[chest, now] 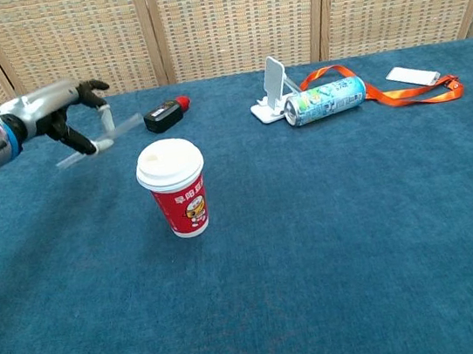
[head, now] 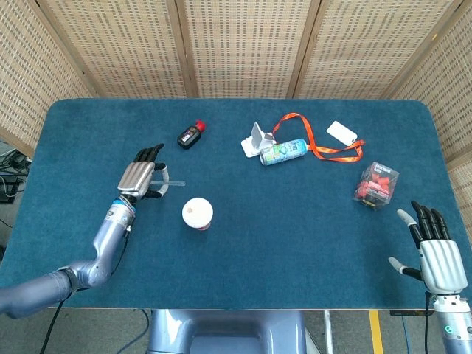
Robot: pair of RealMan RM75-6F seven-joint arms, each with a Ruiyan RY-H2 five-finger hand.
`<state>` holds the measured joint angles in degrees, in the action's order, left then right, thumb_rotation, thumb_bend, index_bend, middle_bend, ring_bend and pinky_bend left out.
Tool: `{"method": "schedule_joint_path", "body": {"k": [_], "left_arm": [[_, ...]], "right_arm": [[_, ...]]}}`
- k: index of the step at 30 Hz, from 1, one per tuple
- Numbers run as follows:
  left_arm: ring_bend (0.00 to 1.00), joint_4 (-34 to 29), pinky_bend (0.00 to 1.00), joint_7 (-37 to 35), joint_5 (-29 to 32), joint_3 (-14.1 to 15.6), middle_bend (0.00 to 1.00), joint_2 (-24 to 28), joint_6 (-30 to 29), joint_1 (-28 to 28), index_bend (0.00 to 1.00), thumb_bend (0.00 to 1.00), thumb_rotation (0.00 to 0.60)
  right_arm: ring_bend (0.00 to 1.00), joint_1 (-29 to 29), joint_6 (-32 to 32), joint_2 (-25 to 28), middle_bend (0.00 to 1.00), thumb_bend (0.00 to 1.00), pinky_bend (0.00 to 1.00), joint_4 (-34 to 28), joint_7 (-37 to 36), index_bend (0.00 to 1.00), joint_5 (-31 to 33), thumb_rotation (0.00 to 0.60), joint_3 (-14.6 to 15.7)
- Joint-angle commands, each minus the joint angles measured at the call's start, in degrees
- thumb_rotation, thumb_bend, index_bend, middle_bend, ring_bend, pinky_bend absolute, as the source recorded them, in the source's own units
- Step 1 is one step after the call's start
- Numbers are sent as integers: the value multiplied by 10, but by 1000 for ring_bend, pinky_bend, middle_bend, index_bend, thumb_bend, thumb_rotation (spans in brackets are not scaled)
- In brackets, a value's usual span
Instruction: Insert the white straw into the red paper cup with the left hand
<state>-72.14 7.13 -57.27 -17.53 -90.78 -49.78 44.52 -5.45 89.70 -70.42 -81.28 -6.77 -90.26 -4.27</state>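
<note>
A red paper cup point(chest: 175, 198) with a white lid point(head: 197, 212) stands upright left of the table's middle. My left hand point(chest: 64, 113) hovers above the cloth to the cup's left and behind it, pinching the white straw point(chest: 101, 140), which lies roughly level and points to the right, behind the cup. In the head view the left hand point(head: 142, 177) shows with the straw point(head: 169, 183) sticking out to its right. My right hand point(head: 435, 251) hovers open at the table's near right corner, holding nothing.
A black and red bottle point(head: 190, 134) lies behind the left hand. A white phone stand point(head: 254, 139), a can on its side point(head: 284, 150), an orange lanyard point(head: 324, 150) with a white card point(head: 341, 133) lie at the back. A clear box of red pieces point(head: 377, 184) sits at right.
</note>
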Motion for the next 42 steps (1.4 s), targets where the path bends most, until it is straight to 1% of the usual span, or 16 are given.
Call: {"method": "schedule_joint_path", "body": {"k": [1, 8, 9, 10, 14, 16, 20, 25, 30, 35, 42], "left_arm": [[0, -64, 0, -46, -9, -27, 0, 46, -12, -15, 648, 439, 600], [0, -147, 0, -81, -15, -51, 0, 104, -15, -22, 649, 439, 600], [0, -166, 0, -93, -14, -58, 0, 114, -15, -23, 649, 439, 600], [0, -206, 0, -133, -17, -76, 0, 121, -20, -29, 649, 439, 600], [0, -250, 0, -188, -21, -89, 0, 132, -17, -36, 655, 439, 600], [0, -278, 0, -219, -27, -93, 0, 135, -4, -34, 656, 440, 600], [0, -304, 0, -232, -39, -94, 0, 131, -6, -27, 659, 440, 600], [0, -334, 0, -244, -46, -89, 0, 107, -22, -17, 673, 439, 600], [0, -335, 0, -234, -38, -78, 0, 96, -25, -8, 680, 439, 600], [0, -338, 0, -248, -30, -68, 0, 93, -32, -14, 686, 439, 600], [0, -335, 0, -269, -48, -45, 0, 96, -40, -33, 687, 440, 600]], "right_arm": [[0, 1, 0, 2, 0, 59, 0, 0, -4, 184, 2, 600, -1], [0, 1, 0, 4, 0, 60, 0, 0, -13, 186, 5, 600, -2], [0, 1, 0, 4, 0, 60, 0, 0, -14, 186, 5, 600, -2], [0, 1, -2, 4, 0, 60, 0, 0, -18, 186, 5, 600, -2], [0, 0, -2, 5, 0, 59, 0, 1, -23, 188, 4, 600, -2], [0, 0, -2, 5, 0, 59, 0, 1, -27, 189, 4, 600, -1], [0, 0, -3, 6, 0, 59, 0, 1, -34, 190, 6, 600, -2], [0, 0, -6, 7, 0, 59, 0, 3, -42, 190, 7, 600, -2], [0, 0, -8, 8, 0, 60, 0, 7, -52, 190, 9, 600, -2], [0, -1, -10, 7, 0, 59, 0, 10, -55, 190, 11, 600, -3], [0, -1, -9, 6, 0, 60, 0, 10, -53, 189, 7, 600, -1]]}}
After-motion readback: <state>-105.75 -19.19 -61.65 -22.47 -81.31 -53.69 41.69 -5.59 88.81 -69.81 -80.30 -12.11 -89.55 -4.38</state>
